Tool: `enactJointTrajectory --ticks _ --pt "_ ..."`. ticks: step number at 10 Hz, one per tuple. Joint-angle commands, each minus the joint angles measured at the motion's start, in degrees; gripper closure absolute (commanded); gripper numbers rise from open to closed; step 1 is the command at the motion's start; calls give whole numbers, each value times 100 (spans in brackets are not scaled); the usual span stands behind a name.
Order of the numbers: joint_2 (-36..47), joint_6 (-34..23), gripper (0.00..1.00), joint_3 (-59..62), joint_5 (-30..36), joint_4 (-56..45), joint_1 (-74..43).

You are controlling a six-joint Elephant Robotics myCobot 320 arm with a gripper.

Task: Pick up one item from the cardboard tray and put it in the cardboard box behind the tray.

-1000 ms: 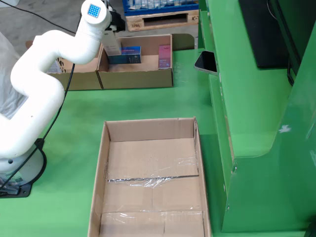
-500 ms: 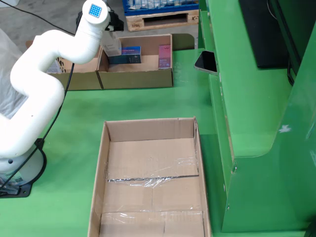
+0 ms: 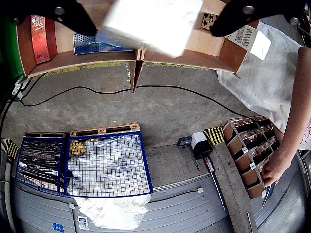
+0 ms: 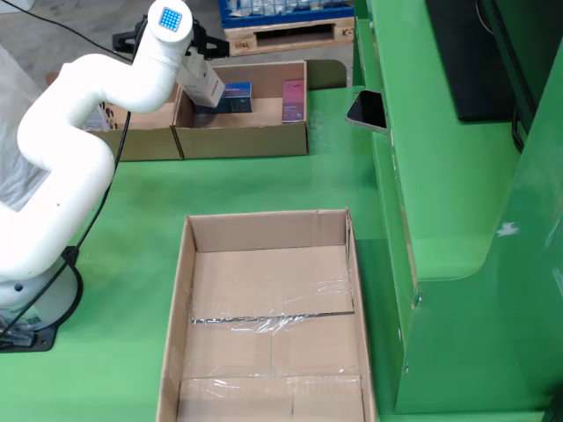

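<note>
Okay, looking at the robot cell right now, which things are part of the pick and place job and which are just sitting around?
Part of the job:
white box just released by the gripper
far cardboard tray with blue box and pink box
near cardboard box

Just lying about:
phone
wooden pallet
black cable

The white box (image 3: 150, 22) is blurry and cut off by the top edge in the gripper's view. In the still view the arm (image 4: 106, 97) hides part of it.

Matt brown cardboard tray (image 4: 242, 132); glossy white plastic arm (image 4: 79, 132); smooth, perhaps painted, green table (image 4: 246, 185).
</note>
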Motion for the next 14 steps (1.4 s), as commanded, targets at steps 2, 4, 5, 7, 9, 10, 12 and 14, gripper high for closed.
enactJointTrajectory --ticks 2,4,5,7,9,10,12,14 --pt "147 -16 0 123 87 53 41" --pt "147 -16 0 123 87 53 41" --pt "147 -16 0 123 87 53 41" --pt "147 -16 0 123 87 53 41" --pt "147 -16 0 123 87 53 41" --pt "147 -16 0 123 87 53 41" --pt "147 -16 0 123 87 53 41" --pt "147 -16 0 123 87 53 41"
